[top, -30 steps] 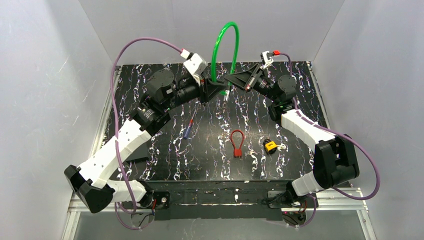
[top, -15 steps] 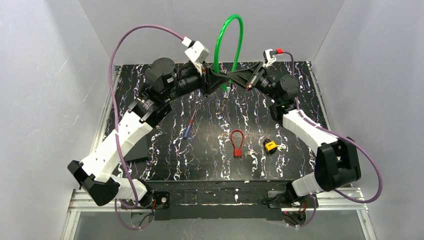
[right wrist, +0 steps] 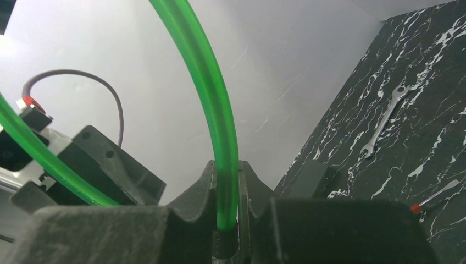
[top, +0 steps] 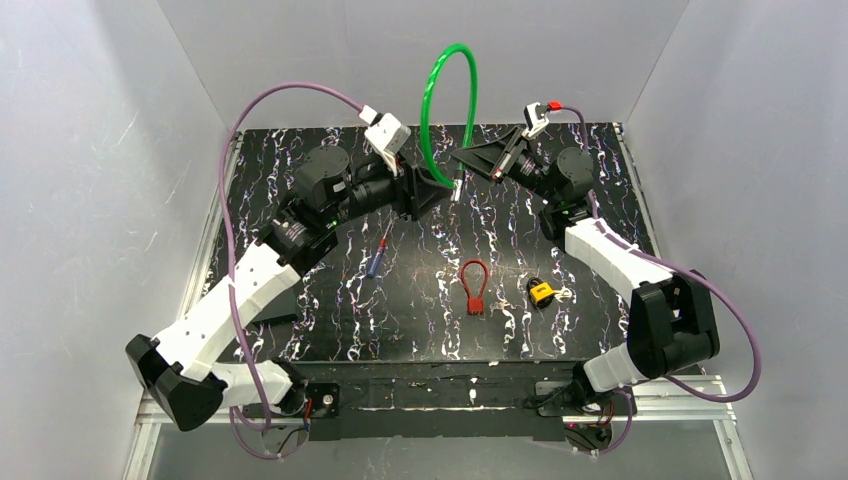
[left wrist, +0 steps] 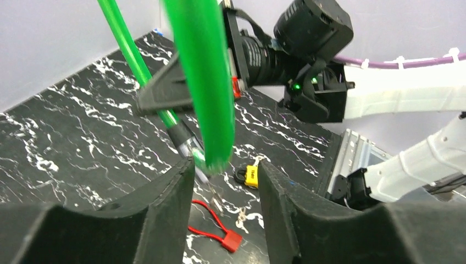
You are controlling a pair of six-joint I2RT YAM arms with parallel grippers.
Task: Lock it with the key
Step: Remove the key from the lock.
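As right end effector (right wrist: 226,171) pinches green cable (right wrist: 213,93), left one (left wrist: 225,171) parted

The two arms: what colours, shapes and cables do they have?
The left arm and right arm look alike: white shell links between black round joints, each trailed by a purple cable. The left pincer and right pincer are black, with two wedge-shaped fingers.

Bright, even light leaves only soft shadows on the tabletop (top: 420,330). In the left wrist view the near green tube (left wrist: 200,82) and the jaws are blurred.
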